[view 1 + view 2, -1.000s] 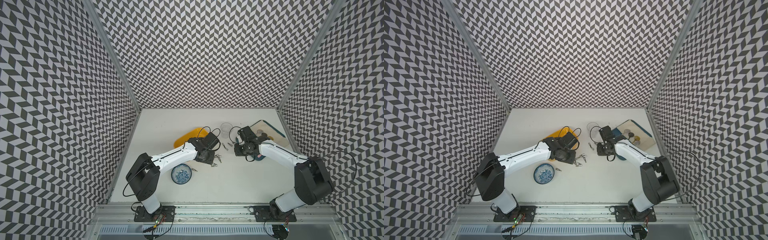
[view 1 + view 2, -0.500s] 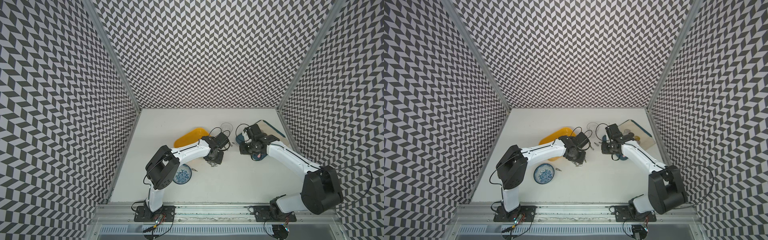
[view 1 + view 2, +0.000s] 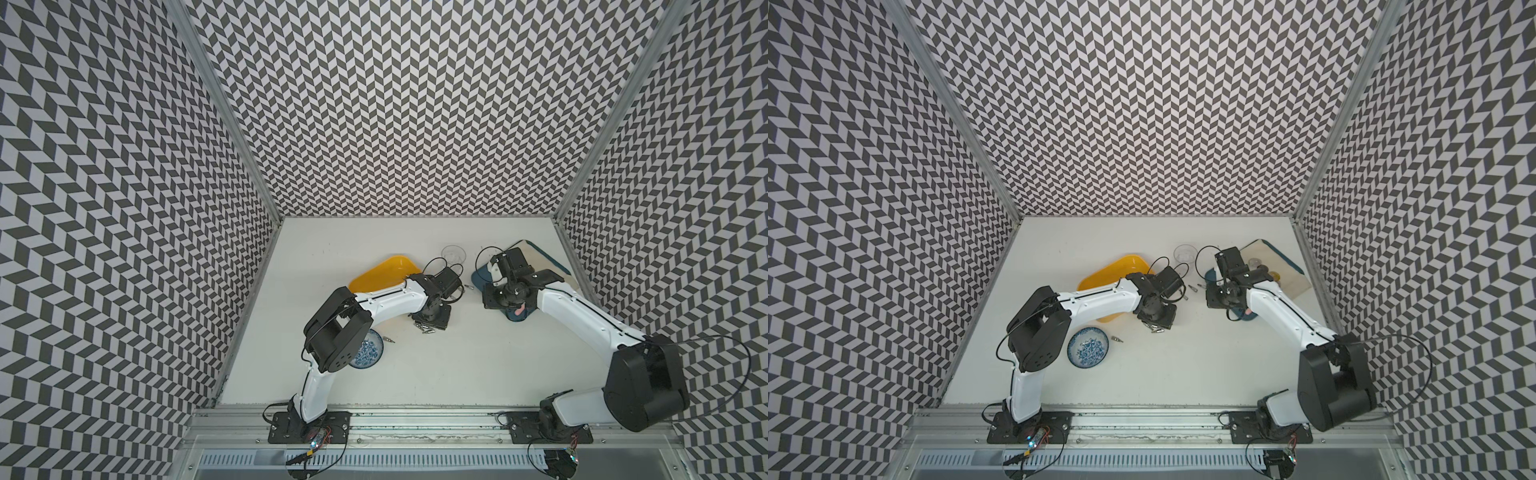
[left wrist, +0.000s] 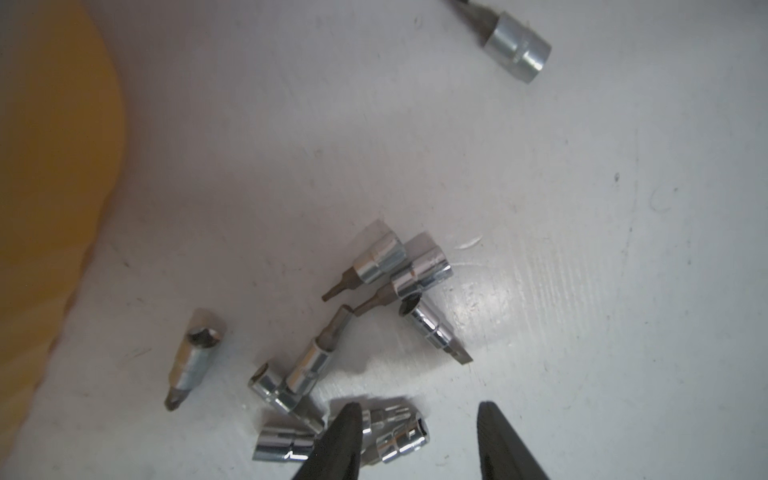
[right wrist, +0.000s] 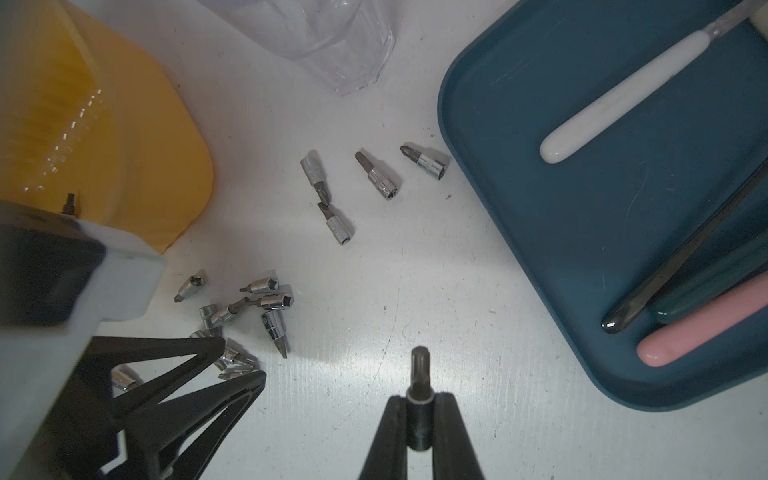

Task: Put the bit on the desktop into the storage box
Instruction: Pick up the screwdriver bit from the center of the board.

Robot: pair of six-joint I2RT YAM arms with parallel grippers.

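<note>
Several chrome bits [image 4: 378,266] lie in a loose heap on the white desktop [image 3: 457,374], beside the yellow storage box [image 3: 382,272]. My left gripper [image 4: 417,415] hangs open right over the heap. One bit [image 4: 401,436] lies on the desktop between its fingers, against one finger. In the right wrist view this gripper [image 5: 241,359] straddles bits at the heap's edge. My right gripper [image 5: 419,401] is shut on a dark bit [image 5: 419,374] whose tip sticks out past the fingertips, above bare desktop. More bits [image 5: 378,174] lie scattered between the box [image 5: 104,145] and the tray.
A dark-blue tray [image 5: 582,208] with long-handled utensils lies close to my right gripper. A clear cup [image 3: 453,252] stands behind the bits. A blue-and-white bowl [image 3: 368,355] sits by the left arm, a lone bit [image 3: 388,338] beside it. Patterned walls enclose the desktop.
My left gripper has shifted a little to the right over the heap while its elbow swung up and inward. The right gripper has stayed shut on its bit, almost in place.
</note>
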